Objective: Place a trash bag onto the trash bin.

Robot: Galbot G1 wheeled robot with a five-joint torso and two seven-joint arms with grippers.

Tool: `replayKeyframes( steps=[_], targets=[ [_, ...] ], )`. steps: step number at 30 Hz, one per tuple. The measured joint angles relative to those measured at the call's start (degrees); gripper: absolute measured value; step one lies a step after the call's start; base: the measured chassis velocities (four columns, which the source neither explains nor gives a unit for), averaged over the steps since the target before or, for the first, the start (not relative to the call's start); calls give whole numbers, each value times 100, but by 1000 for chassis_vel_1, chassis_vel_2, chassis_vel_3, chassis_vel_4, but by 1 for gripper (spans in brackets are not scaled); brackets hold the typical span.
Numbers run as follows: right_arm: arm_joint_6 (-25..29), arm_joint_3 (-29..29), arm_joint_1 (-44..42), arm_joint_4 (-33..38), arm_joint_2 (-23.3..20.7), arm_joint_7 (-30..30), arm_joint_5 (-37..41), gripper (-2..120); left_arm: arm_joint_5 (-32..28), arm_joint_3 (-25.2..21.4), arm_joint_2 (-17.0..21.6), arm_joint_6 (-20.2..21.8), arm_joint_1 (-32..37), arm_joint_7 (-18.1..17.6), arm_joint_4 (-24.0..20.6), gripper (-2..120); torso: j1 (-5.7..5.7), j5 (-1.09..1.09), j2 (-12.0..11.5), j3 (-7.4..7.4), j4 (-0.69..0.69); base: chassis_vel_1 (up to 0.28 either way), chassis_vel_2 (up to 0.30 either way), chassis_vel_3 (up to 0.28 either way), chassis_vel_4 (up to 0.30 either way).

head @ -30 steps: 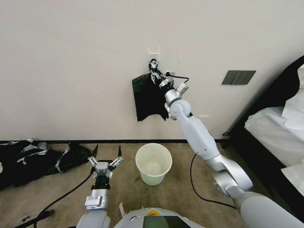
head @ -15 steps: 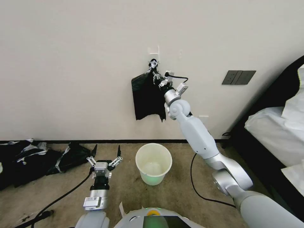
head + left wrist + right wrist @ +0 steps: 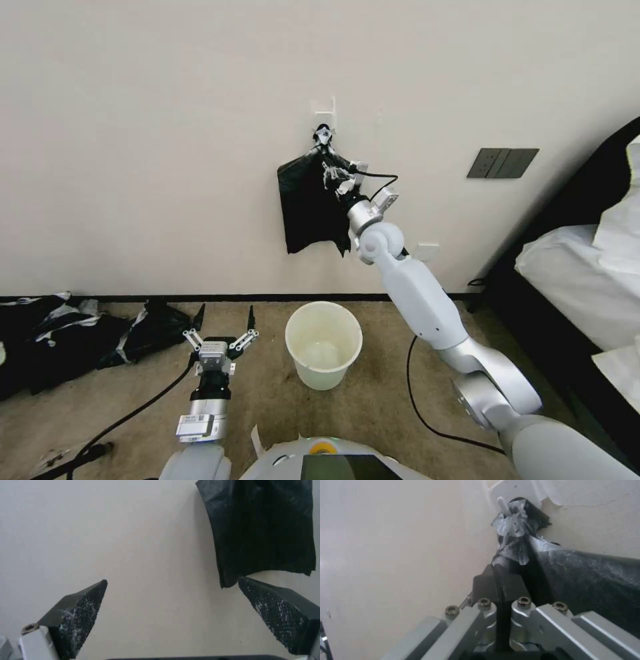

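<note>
While the left gripper (image 3: 224, 319) hangs low beside the bin (image 3: 324, 342), to its left, with its fingers (image 3: 80, 610) spread wide on nothing, the work goes on above the bin at the wall hook (image 3: 323, 115). Sacks (image 3: 73, 333) lie on the floor well to the bin's left. Up above the bin, black film (image 3: 308, 207) hangs from the hook by a taped, pinched neck; whether it is a single bag or a bundle cannot be told. It looks very light, limp and slippery, likely to stretch or tear if yanked, so the best hold seems to be the gathered film just under the tape (image 3: 511, 526), where layers bunch thick enough to pinch. That is where the right gripper (image 3: 330, 173) sits, its fingers (image 3: 513, 586) clenched together on the film just below the neck. Compared with half a second ago, the right wrist has dropped and drawn slightly away from the hook, and its elbow has shifted right, tugging the film's upper edge; the bin and left arm are unmoved.
</note>
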Motion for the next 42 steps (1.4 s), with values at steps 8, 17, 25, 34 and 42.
replayKeyframes(
  steps=[8, 17, 25, 34, 42],
  targets=[
    [-125, 107, 117, -168, 154, 39, 608, 17, 0, 0, 2, -1, 29, -1, 1, 100, 0, -1, 0, 0, 1, 0, 0, 0, 0],
    [-124, 106, 212, -397, 135, -12, 486, 53, 1, -9, 6, -10, 34, -3, -13, 100, 0, 0, 0, 0, 0, 0, 0, 0, 0],
    [-123, 85, 232, -441, 130, -55, 456, 83, 2, -11, 0, -10, 35, -3, -14, 100, 0, 0, 0, 0, 0, 0, 0, 0, 0],
    [-119, 66, 319, -464, 145, -110, 453, 95, 3, -21, -5, -10, 51, -3, -31, 100, 0, 0, 0, 0, 0, 0, 0, 0, 0],
    [-118, 11, 409, -497, 172, -123, 463, 69, 8, -18, -7, -11, 41, -1, -44, 100, 0, -1, 0, 0, 1, 0, 0, 0, 0]
  ],
)
